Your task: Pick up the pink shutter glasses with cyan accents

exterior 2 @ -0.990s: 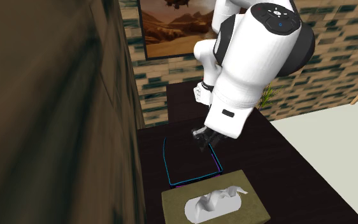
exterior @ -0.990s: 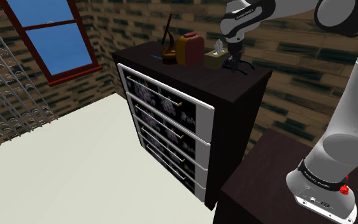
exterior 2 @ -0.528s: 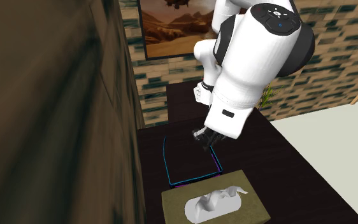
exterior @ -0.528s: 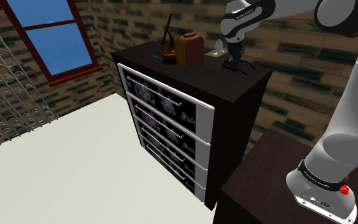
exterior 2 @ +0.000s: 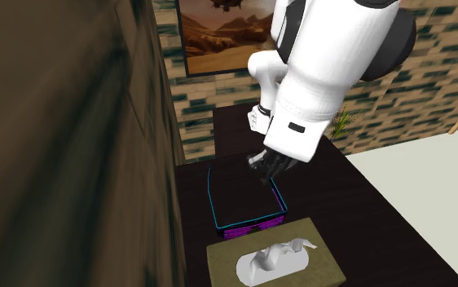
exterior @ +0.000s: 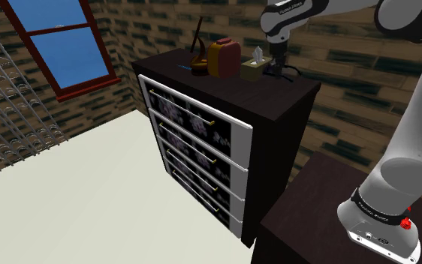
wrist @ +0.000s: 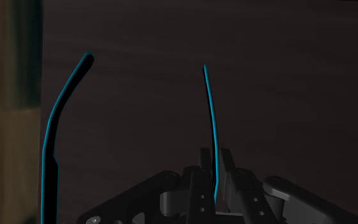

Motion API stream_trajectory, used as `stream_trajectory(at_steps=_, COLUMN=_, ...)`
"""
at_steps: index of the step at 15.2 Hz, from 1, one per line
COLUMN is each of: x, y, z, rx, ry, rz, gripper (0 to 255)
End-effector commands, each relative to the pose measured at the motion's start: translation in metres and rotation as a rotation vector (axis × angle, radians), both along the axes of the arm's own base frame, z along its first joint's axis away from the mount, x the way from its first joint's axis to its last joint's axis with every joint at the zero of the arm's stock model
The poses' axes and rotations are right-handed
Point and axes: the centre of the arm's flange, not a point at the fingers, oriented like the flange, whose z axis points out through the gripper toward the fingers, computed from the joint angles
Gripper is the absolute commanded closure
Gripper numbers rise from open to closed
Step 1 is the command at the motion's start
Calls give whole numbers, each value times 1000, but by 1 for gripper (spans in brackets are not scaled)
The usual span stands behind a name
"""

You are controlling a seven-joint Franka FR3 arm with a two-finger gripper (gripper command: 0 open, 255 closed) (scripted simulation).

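Shoulder view: gripper (exterior: 278, 67) and wrist stand higher over the dresser (exterior: 202, 127) than 0.5 s ago. The glasses (exterior: 289, 72) show as thin dark lines just below and beside the fingertips, w/ the tissue box (exterior: 253, 69) near on the gripper's other side. Lift has prob. begun, but clearance can't be judged here. Second exterior view: the cyan-edged frame hangs under the gripper, and its pink front bar (exterior 2: 252, 228) now sits up farther clear of the tissue box's top edge than before, i.e. it seems raised off the dresser top. Grasp thus appears made; what's left is carrying it clear w/o slip, since the hold is off-centre and the front end may sag. The contact itself is hidden by the forearm. Wrist view: supplies that contact. Both fingers (wrist: 203, 167) are closed onto one thin cyan-edged side arm (wrist: 213, 127), which runs away from the gripper betw. them. The other side arm (wrist: 53, 140) hangs free, well apart to one side, over dark wood.
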Motion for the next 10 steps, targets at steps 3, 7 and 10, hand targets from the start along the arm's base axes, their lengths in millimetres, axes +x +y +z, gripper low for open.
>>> stream_trajectory(at_steps=3, x=1, y=0, z=22, rx=0, ry=0, rz=0, gripper=255)
stream_trajectory(at_steps=7, x=1, y=0, z=43, rx=0, ry=0, rz=0, gripper=255)
stream_trajectory(at_steps=10, x=1, y=0, z=49, rx=0, ry=0, rz=0, gripper=255)
